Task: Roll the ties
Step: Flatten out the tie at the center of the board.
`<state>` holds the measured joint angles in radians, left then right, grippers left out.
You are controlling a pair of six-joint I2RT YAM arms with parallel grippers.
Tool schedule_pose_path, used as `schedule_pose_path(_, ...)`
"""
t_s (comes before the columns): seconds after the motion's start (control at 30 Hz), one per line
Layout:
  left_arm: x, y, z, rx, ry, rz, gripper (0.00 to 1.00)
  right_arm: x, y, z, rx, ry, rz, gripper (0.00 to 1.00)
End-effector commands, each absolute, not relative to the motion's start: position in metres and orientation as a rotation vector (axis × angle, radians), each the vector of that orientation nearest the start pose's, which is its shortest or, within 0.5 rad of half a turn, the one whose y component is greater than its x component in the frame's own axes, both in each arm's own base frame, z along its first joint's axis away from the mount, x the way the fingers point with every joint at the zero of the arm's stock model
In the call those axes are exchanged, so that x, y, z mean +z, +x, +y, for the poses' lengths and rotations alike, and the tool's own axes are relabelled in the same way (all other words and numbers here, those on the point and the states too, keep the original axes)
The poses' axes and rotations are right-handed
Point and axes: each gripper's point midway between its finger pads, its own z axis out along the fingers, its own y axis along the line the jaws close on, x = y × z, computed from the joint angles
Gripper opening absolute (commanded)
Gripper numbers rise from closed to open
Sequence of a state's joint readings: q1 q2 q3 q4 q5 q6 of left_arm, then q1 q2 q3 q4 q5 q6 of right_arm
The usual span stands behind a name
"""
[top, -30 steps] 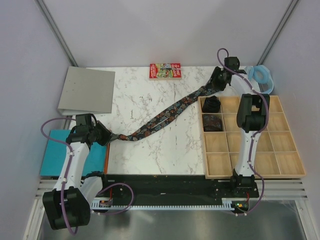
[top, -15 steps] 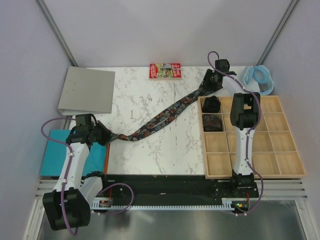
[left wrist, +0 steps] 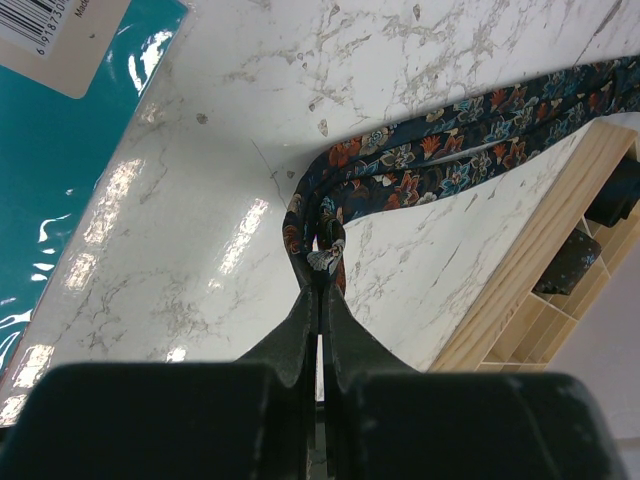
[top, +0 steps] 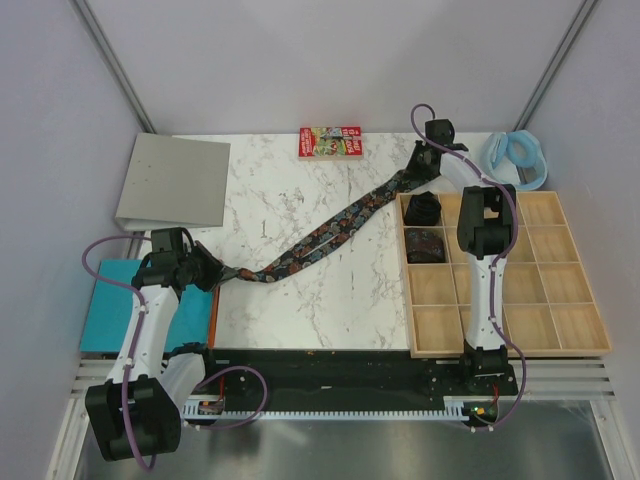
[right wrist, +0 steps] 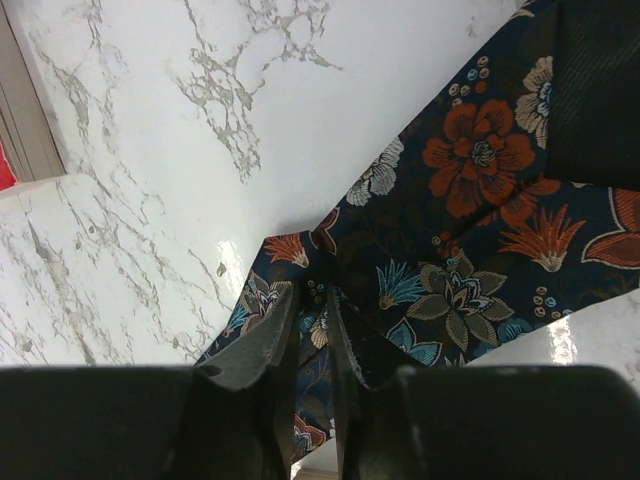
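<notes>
Soft dark floral fabric necktie (top: 330,232): limp, slippery; hold its ends.
Folded middle clamped in left gripper (left wrist: 322,265); right gripper (right wrist: 308,310) nearly closed at wide end, grip unclear.

glossy marble table (top: 290,180), cloth tie (top: 330,232), wooden tray (top: 560,349)

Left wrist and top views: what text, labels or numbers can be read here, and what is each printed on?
"6 9187 30": digits under a barcode on the white label stuck to the teal sheet; the frame edge cuts off the rest.
"Mod": start of a word on the same label; the rest is out of frame.
Red box, top view: printed lettering, too small to read.
</notes>
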<state>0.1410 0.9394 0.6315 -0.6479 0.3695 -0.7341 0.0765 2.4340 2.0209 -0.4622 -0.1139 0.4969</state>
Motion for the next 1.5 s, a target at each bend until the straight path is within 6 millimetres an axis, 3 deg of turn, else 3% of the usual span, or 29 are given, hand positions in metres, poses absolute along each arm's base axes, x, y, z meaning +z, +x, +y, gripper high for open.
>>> schedule_pose_path(0.0, 0.112, 0.236, -0.058, -0.717, -0.872, 2.376, 0.02, 0.014, 0.592, 0.089, 0.375, 0.474, 2.447, 0.2)
schedule_pose_path(0.23, 0.112, 0.236, -0.059, -0.719, -0.871, 2.375, 0.02, 0.019, 0.596, 0.091, 0.397, 0.482, 2.431, 0.0)
schedule_pose_path(0.53, 0.112, 0.237, -0.058, -0.72, -0.872, 2.373, 0.02, 0.07, 0.604, 0.09, 0.418, 0.509, 2.337, 0.0)
schedule_pose_path(0.97, 0.116, 0.232, -0.063, -0.755, -0.883, 2.368, 0.02, 0.127, 0.621, 0.051, 0.392, 0.606, 2.189, 0.0)
schedule_pose_path(1.27, 0.116, 0.23, -0.062, -0.741, -0.892, 2.373, 0.02, 0.11, 0.628, 0.039, 0.417, 0.669, 2.182, 0.0)
schedule_pose_path(1.3, 0.116, 0.23, -0.062, -0.741, -0.892, 2.373, 0.02, 0.101, 0.63, 0.02, 0.404, 0.709, 2.18, 0.0)
schedule_pose_path(1.47, 0.114, 0.23, -0.06, -0.728, -0.909, 2.372, 0.02, 0.092, 0.64, 0.021, 0.448, 0.715, 2.177, 0.0)
